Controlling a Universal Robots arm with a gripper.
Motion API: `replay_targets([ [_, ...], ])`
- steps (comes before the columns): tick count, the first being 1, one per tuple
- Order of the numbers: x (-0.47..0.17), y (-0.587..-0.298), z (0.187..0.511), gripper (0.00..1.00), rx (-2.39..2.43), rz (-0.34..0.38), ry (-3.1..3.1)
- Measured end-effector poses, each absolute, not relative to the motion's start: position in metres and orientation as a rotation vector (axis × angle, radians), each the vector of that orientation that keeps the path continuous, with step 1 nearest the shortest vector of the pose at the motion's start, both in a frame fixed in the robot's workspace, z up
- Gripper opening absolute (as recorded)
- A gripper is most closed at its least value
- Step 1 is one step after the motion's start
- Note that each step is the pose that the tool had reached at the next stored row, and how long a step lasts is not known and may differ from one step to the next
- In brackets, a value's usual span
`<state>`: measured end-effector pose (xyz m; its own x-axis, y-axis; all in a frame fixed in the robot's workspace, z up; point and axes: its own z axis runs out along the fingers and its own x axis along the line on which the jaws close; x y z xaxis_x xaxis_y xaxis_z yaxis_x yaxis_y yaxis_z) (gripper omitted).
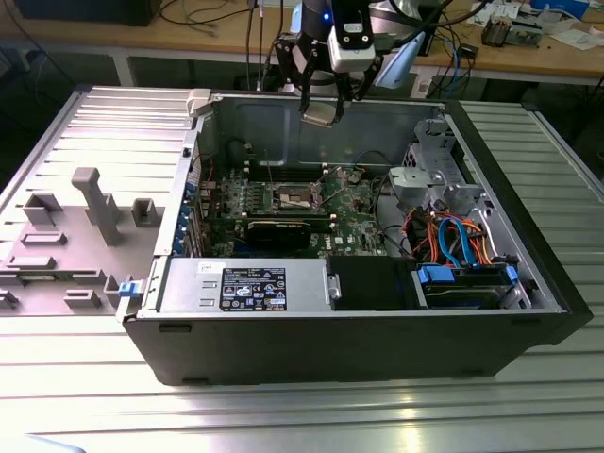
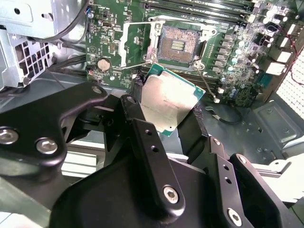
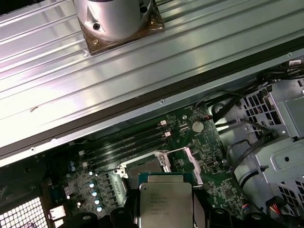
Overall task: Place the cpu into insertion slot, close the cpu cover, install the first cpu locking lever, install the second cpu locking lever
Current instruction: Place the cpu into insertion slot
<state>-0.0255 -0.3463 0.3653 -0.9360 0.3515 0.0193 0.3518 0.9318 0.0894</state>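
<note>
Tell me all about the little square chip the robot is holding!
The cpu is a thin square chip with a shiny silver-grey metal top and a green rim. Faint print marks the top. The black pincer grips it by two opposite edges, in the air above the green board. It touches nothing else.

Counter: ribbed silver metal profiles, long grooves. Open black computer case lies on its side at centre, directly on counter. Grey block fixtures stand at exterior view's left, just beside case. In first wrist view, silver round column on brownish plate sits on counter, near case wall.
</note>
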Motion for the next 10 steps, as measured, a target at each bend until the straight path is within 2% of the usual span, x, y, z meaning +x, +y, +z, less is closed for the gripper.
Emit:
replay_targets([
  [10,-0.0256,-0.3463,0.3653,0.55,-0.585,-0.144,-3.081],
])
